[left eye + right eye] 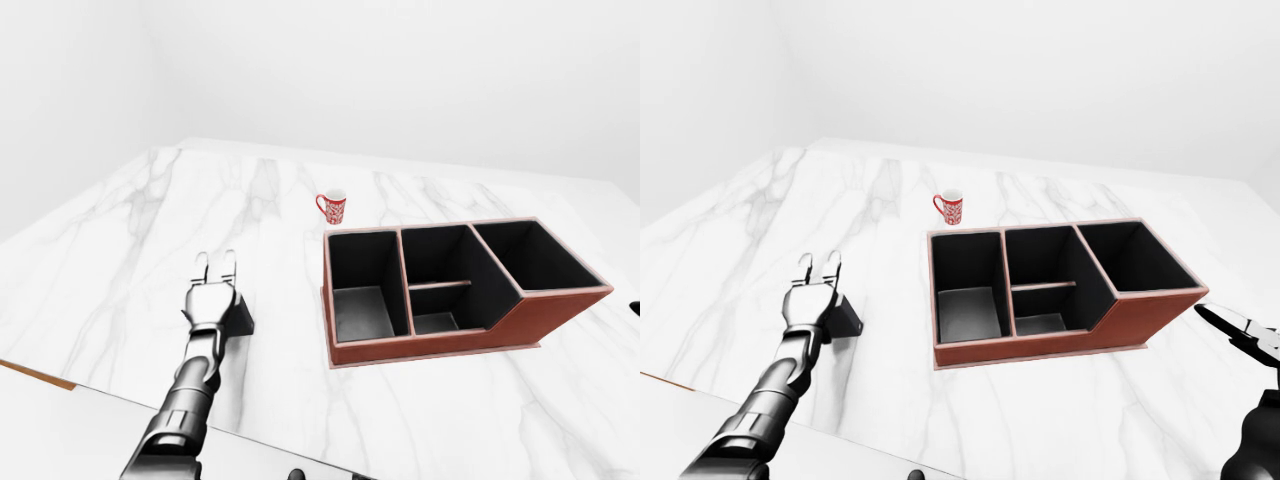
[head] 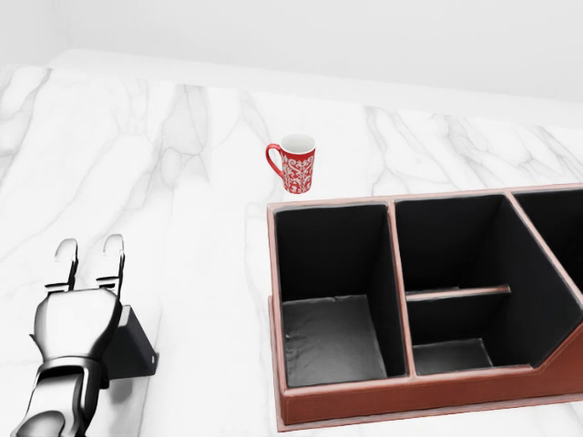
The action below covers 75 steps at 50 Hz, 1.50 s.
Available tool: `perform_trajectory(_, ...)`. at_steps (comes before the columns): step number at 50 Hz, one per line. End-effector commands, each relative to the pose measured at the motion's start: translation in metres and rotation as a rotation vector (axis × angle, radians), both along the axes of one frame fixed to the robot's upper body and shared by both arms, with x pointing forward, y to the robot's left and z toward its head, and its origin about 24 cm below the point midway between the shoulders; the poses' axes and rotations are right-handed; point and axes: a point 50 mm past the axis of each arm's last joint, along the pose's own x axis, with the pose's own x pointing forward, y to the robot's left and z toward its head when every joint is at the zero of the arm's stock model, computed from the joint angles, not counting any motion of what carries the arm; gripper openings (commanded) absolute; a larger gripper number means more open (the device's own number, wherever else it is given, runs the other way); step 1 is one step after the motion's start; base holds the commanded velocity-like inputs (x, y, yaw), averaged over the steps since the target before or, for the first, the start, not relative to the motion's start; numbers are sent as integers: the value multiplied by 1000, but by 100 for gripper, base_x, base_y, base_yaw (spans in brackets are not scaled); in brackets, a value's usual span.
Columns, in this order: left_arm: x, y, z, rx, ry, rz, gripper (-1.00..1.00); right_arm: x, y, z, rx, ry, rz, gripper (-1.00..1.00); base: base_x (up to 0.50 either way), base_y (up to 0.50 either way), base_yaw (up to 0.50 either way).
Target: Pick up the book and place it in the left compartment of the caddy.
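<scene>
Fingers [image 2: 113, 244] of left hand [image 2: 77, 319] spread, curled at tips, poised over dark book [image 2: 130, 348] lying left of caddy [image 2: 419, 398]. Mug [image 2: 292, 163] above caddy. Right hand [image 1: 1245, 335] at edge; grip unclear.

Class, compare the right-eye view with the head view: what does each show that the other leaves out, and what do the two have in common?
Only the right-eye view shows the right hand at its right edge, the caddy's whole right compartment, and the table's near edge. The head view adds nothing new; it only shows things closer. Both show the left hand over the dark book, the red mug and the empty left compartment.
</scene>
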Motion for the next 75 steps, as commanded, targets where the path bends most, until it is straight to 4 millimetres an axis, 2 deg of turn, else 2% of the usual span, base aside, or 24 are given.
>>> perform_trajectory(1,-2,10,-7,-3,31,34,100,0,0,0,-2,-1,-1,100,0,0,0)
perform_trajectory(12,-2,17,-15,-22,42,78,100,0,0,0,0,2,2,100,0,0,0)
perform_trajectory(23,-6,15,-30,-13,143,84,100,1,0,-1,1,6,3,100,0,0,0)
perform_trajectory(24,-6,14,-31,-12,150,83,77,0,0,0,-2,3,2,100,0,0,0)
perform_trajectory(25,-6,14,-32,-10,156,82,6,0,0,1,-4,-1,1,100,0,0,0)
perform_trajectory(26,-7,14,-33,-5,164,79,-100,0,0,1,-4,-1,1,100,0,0,0)
perform_trajectory(38,-9,10,-37,32,190,47,-100,1,0,-1,1,7,4,100,0,0,0)
perform_trajectory(48,-5,9,-26,57,112,12,-100,1,0,-1,-2,6,5,100,0,0,0)
perform_trajectory(49,2,-3,-8,194,21,-117,-100,0,0,0,-5,4,6,100,0,0,0)
perform_trajectory(50,1,-8,15,192,-114,-142,-100,0,0,-1,-3,5,2,100,0,0,0)
perform_trajectory(51,0,-9,18,202,-139,-143,-100,0,0,-1,-3,5,2,100,0,0,0)
perform_trajectory(52,-6,-15,37,243,-225,-178,-100,1,0,-1,-2,6,2,100,0,0,0)
perform_trajectory(56,-13,-17,57,258,-316,-150,-100,1,-1,-1,1,7,4,100,0,0,0)
perform_trajectory(60,-25,-20,94,280,-466,-125,-100,0,0,0,-4,4,3,100,0,0,0)
perform_trajectory(66,-31,-21,115,294,-525,-87,-100,1,0,-2,0,9,6,100,0,0,0)
perform_trajectory(68,-38,-24,122,291,-632,-78,-100,1,-1,-2,2,8,5,100,0,0,0)
perform_trajectory(75,-48,-27,135,307,-642,-70,-100,1,0,-2,3,10,7,100,0,0,0)
